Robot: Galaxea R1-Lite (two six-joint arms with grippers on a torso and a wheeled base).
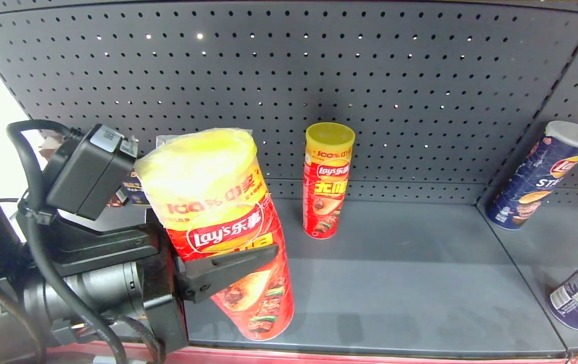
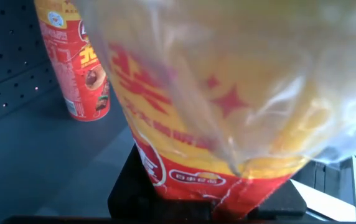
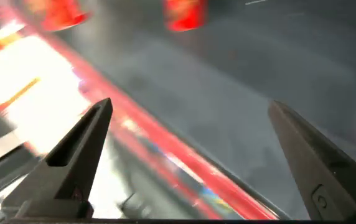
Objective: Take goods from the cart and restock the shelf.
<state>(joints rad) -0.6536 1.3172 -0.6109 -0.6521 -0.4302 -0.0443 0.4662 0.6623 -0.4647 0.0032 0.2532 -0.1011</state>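
Red yellow-lidded canister [image 1: 223,222] clamped at mid-body in the left gripper [image 1: 238,255], fingers [image 1: 228,268] closed across its label. Leans off upright, lid tipped toward the robot's left, base low over the front of the shelf [image 1: 410,283]; cannot tell whether touching. Probably needs righting before release. Apart from a matching canister [image 1: 326,182] upright near the back panel. Blue canister [image 1: 541,177] well off to the right. Right gripper [image 3: 190,109] spread wide, empty, above the shelf's red front edge [image 3: 165,149], farther from the job.
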